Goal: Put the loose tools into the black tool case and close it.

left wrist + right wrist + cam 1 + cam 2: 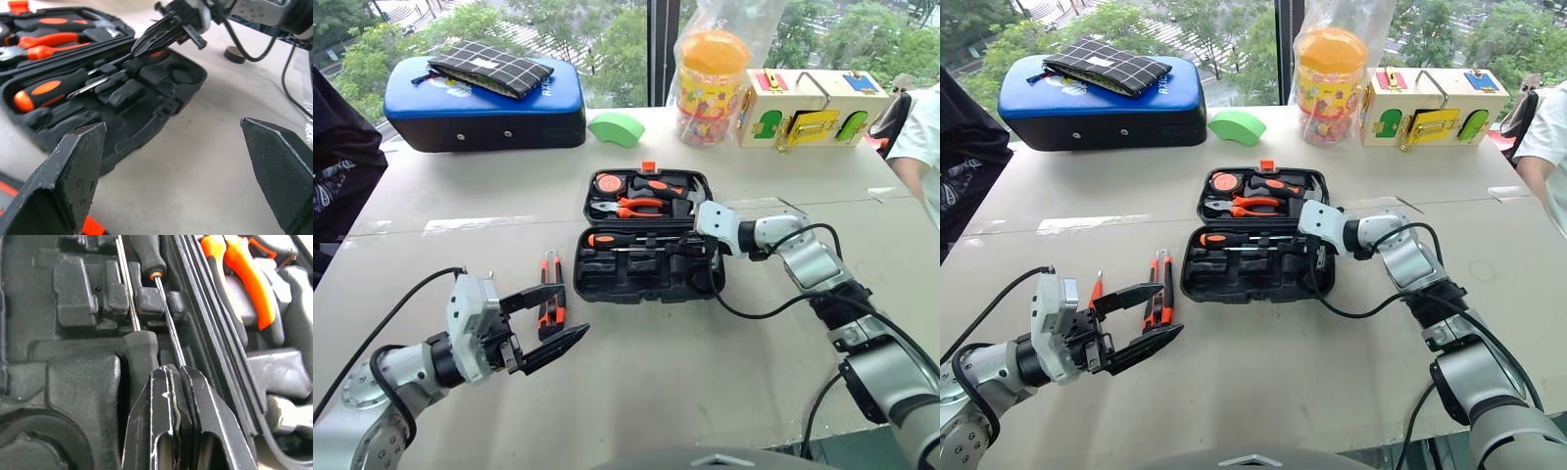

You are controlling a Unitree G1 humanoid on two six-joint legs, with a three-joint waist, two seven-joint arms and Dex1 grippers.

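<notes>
The right gripper, fingers pressed together, rested on a screwdriver shaft inside the open black tool case, while the left gripper gaped wide.

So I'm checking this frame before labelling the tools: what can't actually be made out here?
- Whether the shut right gripper pinches the screwdriver shaft: in the right wrist view its tip runs behind the fingertips.
- The utility knife: partly covered by the open left gripper in the eye views.
- The small orange screwdriver: mostly behind the left gripper, too small to judge.
- The black tool case: its lid is cut off by the left wrist view's edge.
</notes>
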